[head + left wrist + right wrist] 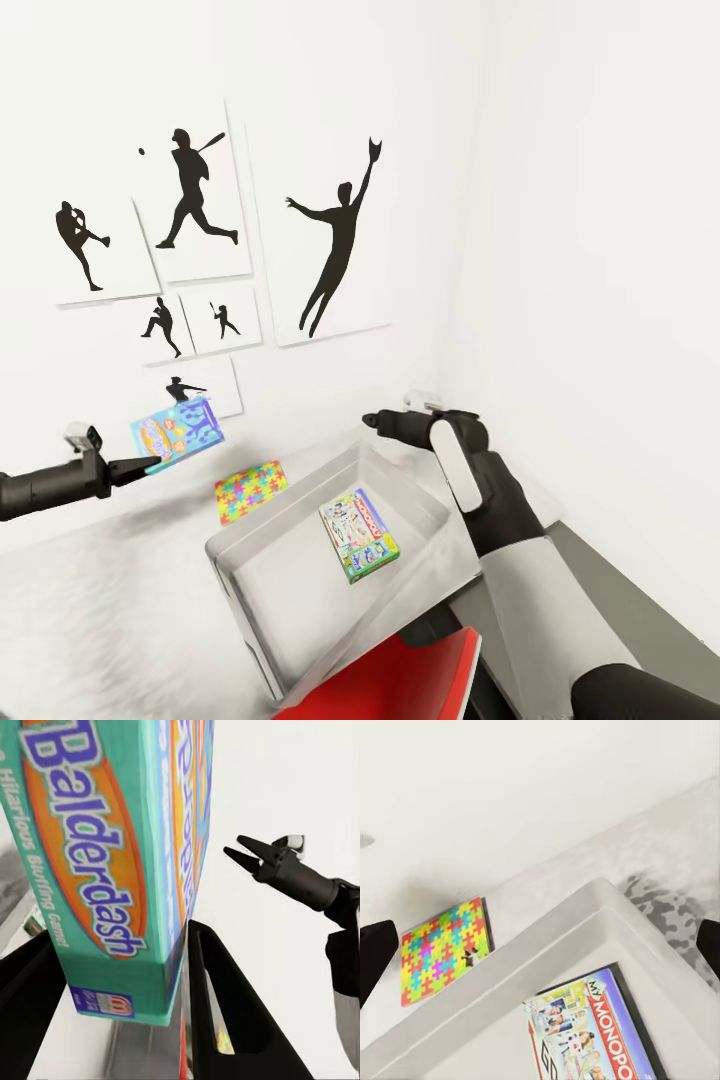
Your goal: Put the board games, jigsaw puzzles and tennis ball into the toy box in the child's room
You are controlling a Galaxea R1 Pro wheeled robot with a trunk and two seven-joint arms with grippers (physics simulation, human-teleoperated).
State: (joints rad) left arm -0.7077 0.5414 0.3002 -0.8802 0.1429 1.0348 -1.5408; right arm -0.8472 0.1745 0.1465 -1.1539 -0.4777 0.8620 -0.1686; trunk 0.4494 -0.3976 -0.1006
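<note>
The left end effector [120, 967] pinched a blue-green "Balderdash" game box [177, 428] between its two black fingers [232, 1012], holding it in the air above the counter [120, 600]. The box stood tilted, its printed face away from the wall pictures [200, 250].

Below and beside that end effector lay a jigsaw puzzle [249, 491], flat on the counter, just behind the toy box [300, 600] and close to its rear rim. Whether it touched the rim could not be told.

The right end effector [374, 420] hovered over the far corner of the toy box with its fingers spread and nothing between them. Beneath it, inside the toy box, a "Monopoly" game box [589, 1035] lay flat on the bottom. From the right wrist, the puzzle [442, 949] showed outside the bin's wall, on the counter near the white wall.

A red object [400, 680] sat at the near edge of the toy box, under it.
</note>
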